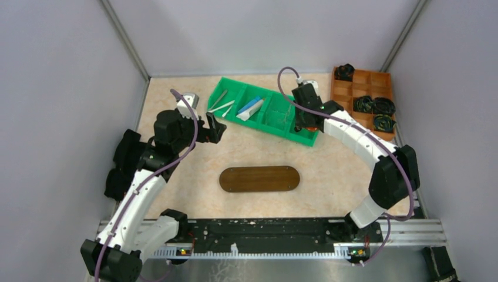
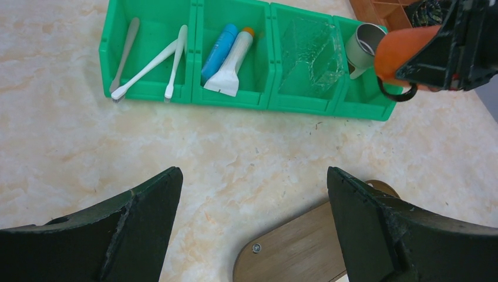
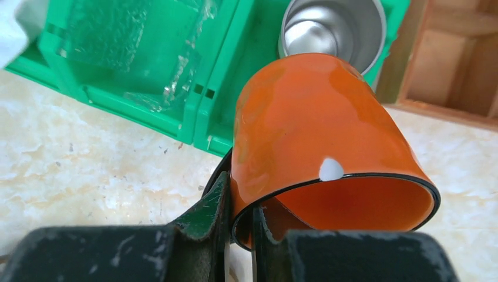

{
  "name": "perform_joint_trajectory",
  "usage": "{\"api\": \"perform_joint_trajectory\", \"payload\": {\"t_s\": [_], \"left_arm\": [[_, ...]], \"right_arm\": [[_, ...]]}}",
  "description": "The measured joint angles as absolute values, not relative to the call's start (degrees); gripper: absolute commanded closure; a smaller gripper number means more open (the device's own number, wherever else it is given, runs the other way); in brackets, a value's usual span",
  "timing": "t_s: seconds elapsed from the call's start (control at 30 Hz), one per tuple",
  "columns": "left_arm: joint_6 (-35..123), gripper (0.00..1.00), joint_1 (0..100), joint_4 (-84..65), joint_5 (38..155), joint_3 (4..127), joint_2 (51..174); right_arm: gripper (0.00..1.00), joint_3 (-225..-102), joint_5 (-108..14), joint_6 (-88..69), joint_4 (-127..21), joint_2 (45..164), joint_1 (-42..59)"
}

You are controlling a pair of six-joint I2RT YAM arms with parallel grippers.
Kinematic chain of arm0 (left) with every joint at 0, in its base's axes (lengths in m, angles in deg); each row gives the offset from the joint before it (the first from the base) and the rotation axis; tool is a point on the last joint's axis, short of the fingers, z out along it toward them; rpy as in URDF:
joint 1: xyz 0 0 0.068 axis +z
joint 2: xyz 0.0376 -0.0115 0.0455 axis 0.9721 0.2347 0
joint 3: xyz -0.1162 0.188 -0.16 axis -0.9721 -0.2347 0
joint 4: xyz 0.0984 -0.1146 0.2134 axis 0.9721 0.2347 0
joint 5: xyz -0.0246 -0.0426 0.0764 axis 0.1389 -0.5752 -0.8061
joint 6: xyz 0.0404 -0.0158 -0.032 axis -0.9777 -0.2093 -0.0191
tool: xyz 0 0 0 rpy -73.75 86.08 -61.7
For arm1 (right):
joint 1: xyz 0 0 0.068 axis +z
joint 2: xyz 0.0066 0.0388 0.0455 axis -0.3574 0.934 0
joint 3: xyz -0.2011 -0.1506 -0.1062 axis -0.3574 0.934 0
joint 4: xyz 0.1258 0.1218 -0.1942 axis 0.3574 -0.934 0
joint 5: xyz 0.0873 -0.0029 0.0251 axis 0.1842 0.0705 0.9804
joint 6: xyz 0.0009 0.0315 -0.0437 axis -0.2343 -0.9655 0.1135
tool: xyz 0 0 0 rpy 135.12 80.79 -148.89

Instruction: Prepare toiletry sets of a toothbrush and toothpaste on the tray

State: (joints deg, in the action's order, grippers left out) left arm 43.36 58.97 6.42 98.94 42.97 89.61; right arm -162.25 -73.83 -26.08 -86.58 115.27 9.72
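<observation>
Three toothbrushes [image 2: 147,66] and two tubes [image 2: 232,56] lie in neighbouring compartments of the green bin [image 2: 235,100]; tray [image 1: 259,178] sits apart on the table [image 1: 329,158]. Pinching an orange cup [image 3: 311,123] by its rim, the right gripper [image 3: 241,205]; left gripper [image 2: 253,176] gapes wide, holding nothing.

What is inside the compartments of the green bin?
In the green bin, left to right: three toothbrushes, a blue tube and a white tube, crumpled clear plastic, then a metal cup. The orange cup in the right gripper covers part of that last compartment.

White links [image 1: 352,132], black joints [image 1: 392,176], purple cables [image 1: 288,68]
</observation>
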Motion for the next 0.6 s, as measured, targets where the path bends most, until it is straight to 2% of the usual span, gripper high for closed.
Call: {"api": "perform_joint_trajectory", "payload": {"t_s": [0.3,0.6], "left_arm": [[43.42,0.01,59.1,6.46,99.31,42.97,89.72],[43.45,0.01,59.17,7.8,99.26,43.15,89.69]], "right_arm": [[1.0,-174.2,-74.03,-19.94,-101.42,112.84,14.02],[1.0,-174.82,-68.61,-17.73,-111.76,113.32,31.94]]}}
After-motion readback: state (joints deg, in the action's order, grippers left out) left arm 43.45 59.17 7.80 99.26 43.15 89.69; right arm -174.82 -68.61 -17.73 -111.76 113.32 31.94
